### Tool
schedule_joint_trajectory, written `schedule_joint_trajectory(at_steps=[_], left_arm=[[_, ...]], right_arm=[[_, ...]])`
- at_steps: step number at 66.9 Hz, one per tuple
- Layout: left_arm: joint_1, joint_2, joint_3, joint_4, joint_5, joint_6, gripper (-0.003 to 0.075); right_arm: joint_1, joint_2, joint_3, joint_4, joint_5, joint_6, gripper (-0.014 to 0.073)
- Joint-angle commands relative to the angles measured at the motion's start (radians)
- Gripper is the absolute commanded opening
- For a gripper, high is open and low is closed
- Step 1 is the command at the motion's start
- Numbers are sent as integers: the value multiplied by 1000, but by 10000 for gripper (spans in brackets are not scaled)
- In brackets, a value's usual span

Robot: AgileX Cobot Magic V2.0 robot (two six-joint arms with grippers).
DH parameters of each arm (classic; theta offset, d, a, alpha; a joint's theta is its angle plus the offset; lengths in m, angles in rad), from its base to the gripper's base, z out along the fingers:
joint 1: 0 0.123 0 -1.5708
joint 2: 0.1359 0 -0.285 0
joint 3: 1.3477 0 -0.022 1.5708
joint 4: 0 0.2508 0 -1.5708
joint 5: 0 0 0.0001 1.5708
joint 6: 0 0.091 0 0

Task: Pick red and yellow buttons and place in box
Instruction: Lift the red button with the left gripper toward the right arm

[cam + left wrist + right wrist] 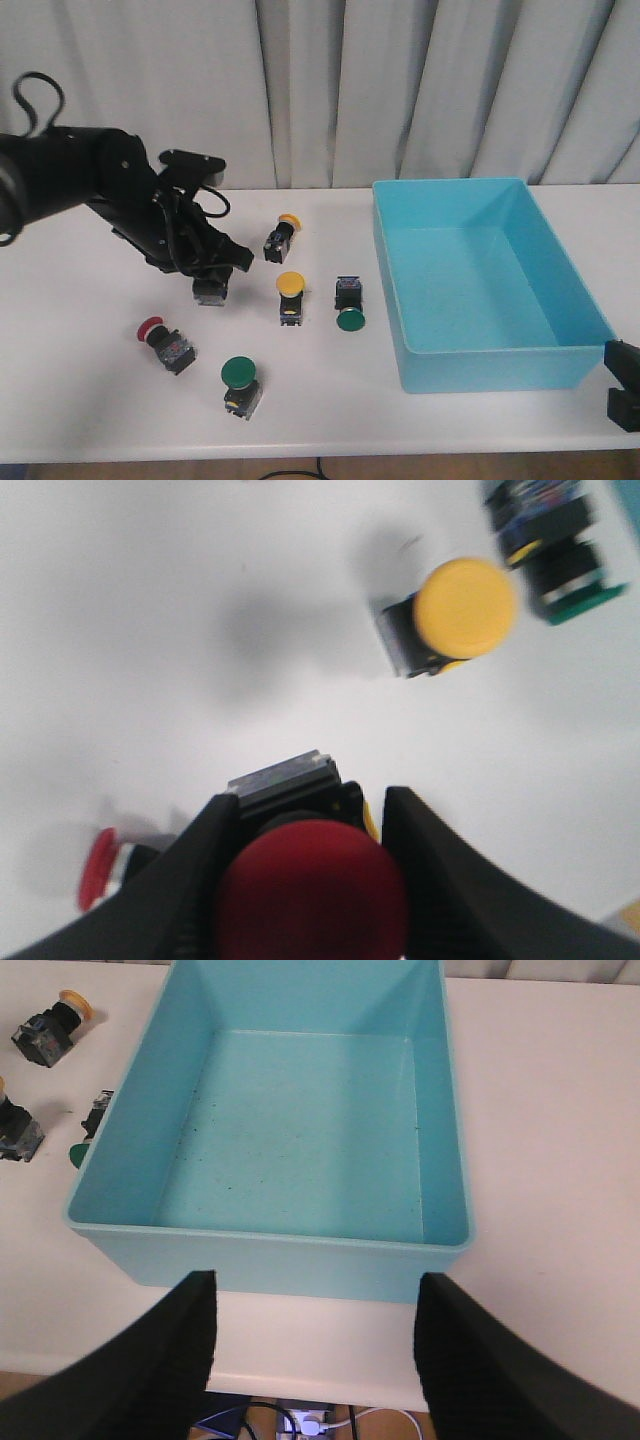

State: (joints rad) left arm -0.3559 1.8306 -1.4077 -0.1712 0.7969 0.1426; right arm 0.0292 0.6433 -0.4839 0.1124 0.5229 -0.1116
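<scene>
Red button point(310, 890): clamped between the two fingers of the left gripper point(305, 880), cap toward the wrist camera, silver-black body behind it. The front view shows only that body below the left gripper point(210, 285), well above the tabletop point(80, 400); the cap colour is not visible there.

Second red button point(163, 341) lies near the front left, on its side. Two yellow buttons, one central point(290, 296), one farther back point(281, 238). Two green buttons point(241, 384) point(349, 305) also present.

Box point(480, 280): turquoise, on the right, and the right wrist view shows its floor bare. Right gripper point(315, 1345) spread open at the box's near wall.

No legible markings.
</scene>
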Motion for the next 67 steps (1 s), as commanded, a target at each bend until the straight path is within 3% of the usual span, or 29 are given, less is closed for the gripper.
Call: schedule_joint_trajectory(at_steps=[1,11,20,29,37,54,67], left_arm=[[-4,-158,26,-14,-36,55,181],[-4,-322,177,-26,-122,134,181],[-4,-450,357,-104,-280,275,181],[-17,-504,471,-277,-420,537,181],[-59,-496,486,-468,-383,823,181],[-134,-480,486,-892,-171,1417,181],[-134,-480,486,-1123,-68,1758,181]], right_arm=[[-6,7,-33,-2,-71,-11,438],[-6,7,-33,-2,-69,-11,438],[-4,19,-33,22,-56,-10,434],[-4,71,-36,83,-49,-34,416],[-4,136,-74,150,-12,-133,400],[-4,323,-233,420,176,-540,399],[-4,457,-320,674,333,-972,407]])
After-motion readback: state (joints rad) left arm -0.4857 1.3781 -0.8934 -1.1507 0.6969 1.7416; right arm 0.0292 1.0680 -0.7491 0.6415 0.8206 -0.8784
